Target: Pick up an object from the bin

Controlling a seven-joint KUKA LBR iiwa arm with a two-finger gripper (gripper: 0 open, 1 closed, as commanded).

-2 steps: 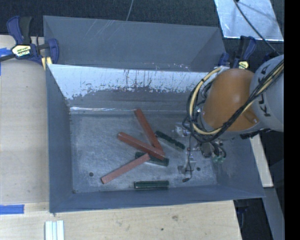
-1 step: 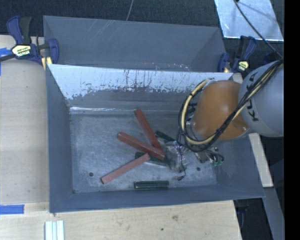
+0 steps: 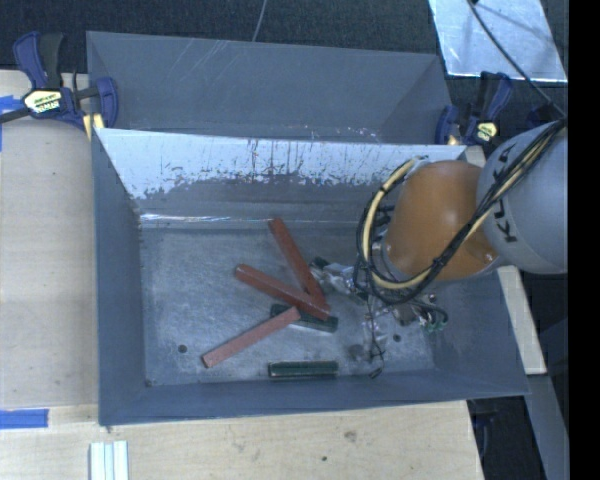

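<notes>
Orange-capped wrist [image 3: 435, 223] sits highest, over on the right. Going across the bin [image 3: 120, 298]: three reddish-brown sticks [image 3: 270, 284] crossed mid-floor with a small dark block [image 3: 320, 322] tucked among them, a dark bar [image 3: 302, 370] by the front wall, then the gripper [image 3: 373, 343] low just right of that bar. Can't tell if it's open or closed.

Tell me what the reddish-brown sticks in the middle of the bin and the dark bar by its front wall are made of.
The reddish-brown sticks look like wood or matte plastic: flat, straight-edged and dull, with no glint. The dark bar looks like dark plastic or rubber, greenish-black with a faint sheen; the view leaves it open.
</notes>
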